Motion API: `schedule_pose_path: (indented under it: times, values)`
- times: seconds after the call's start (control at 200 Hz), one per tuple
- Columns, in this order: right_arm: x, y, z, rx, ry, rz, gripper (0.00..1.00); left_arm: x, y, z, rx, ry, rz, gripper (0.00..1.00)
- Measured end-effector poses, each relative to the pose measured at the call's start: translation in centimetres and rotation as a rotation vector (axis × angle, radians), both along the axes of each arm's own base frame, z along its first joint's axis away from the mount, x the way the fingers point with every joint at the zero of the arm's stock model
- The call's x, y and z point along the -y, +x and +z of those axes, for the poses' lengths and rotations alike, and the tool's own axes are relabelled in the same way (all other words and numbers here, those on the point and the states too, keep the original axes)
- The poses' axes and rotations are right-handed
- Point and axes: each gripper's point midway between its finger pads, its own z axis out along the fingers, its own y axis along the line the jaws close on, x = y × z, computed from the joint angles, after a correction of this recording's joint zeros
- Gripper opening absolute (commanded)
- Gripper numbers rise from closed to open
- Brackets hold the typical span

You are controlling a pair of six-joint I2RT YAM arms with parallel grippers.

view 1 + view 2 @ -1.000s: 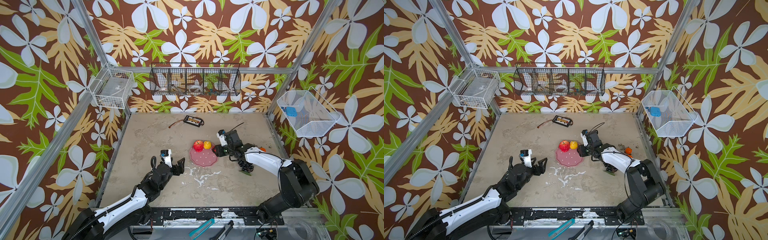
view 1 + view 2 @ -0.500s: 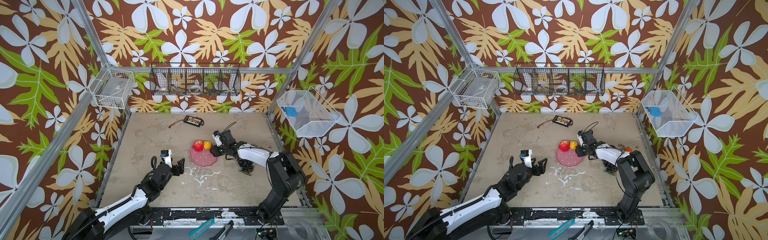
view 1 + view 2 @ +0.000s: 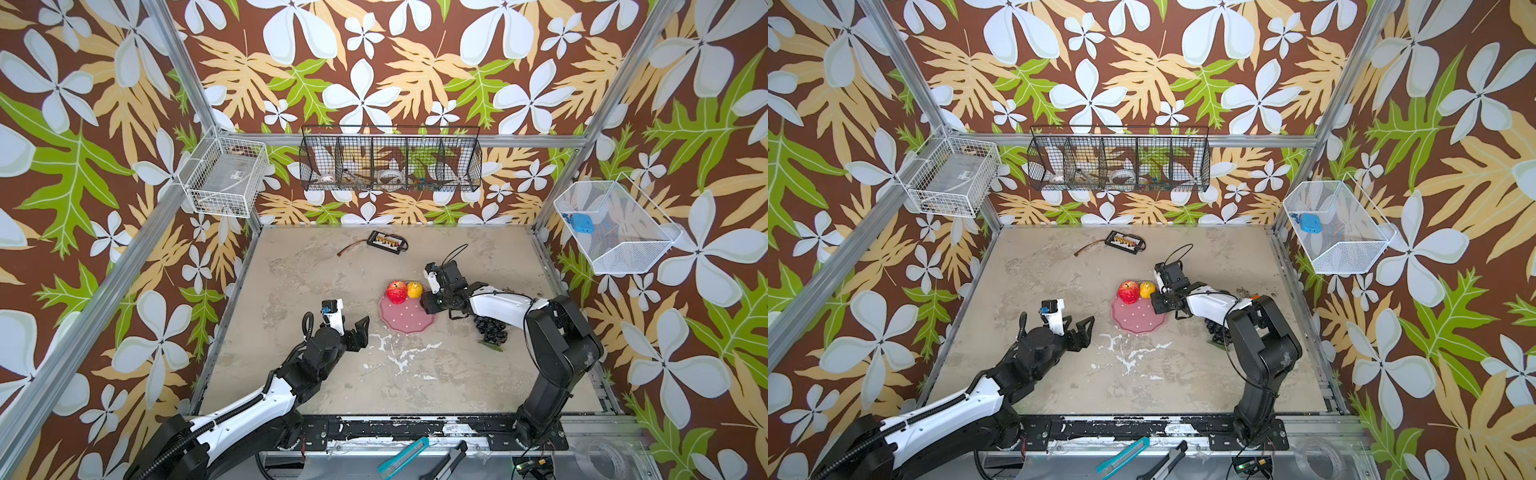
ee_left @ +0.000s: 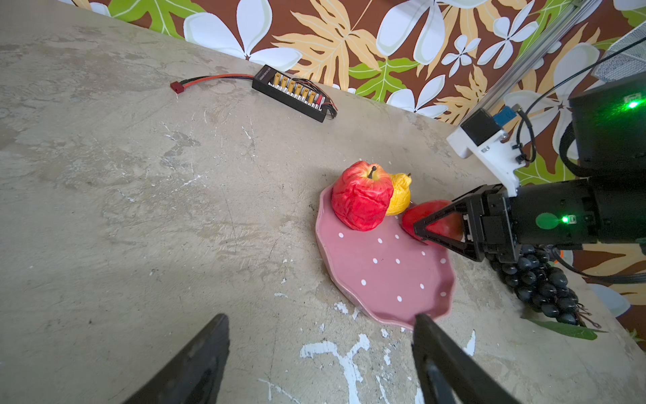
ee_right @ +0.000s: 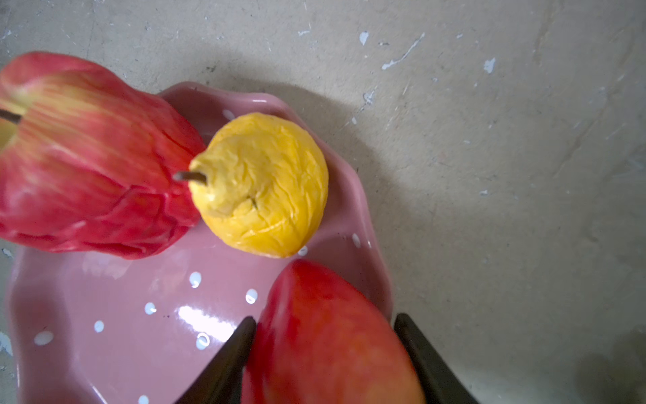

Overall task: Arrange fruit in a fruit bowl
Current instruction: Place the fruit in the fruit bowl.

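Note:
The pink polka-dot fruit bowl sits mid-table. A wrinkled red apple and a yellow pear rest on its far side. My right gripper is low at the bowl's right rim, opening on a smooth red fruit beside the pear. My left gripper hovers open and empty just left of the bowl. A black grape bunch lies under the right arm, with a small orange behind it.
A black charger board with a red lead lies near the back wall. Wire baskets hang on the back and side walls. A flat green leaf lies by the grapes. White paint scuffs mark the table before the bowl.
My right gripper has come left and down with the red fruit, from beside the bowl to its right rim. The left arm has not moved.

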Motion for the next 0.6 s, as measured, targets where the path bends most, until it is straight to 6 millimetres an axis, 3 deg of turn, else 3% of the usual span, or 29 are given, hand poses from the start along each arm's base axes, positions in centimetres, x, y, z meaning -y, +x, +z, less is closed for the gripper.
schedule_pose_path:
  times: [0.601]
  values:
    - [0.23, 0.23, 0.44, 0.021, -0.019, -0.012, 0.77, 0.00, 0.02, -0.18, -0.004, 0.004, 0.000, 0.83]
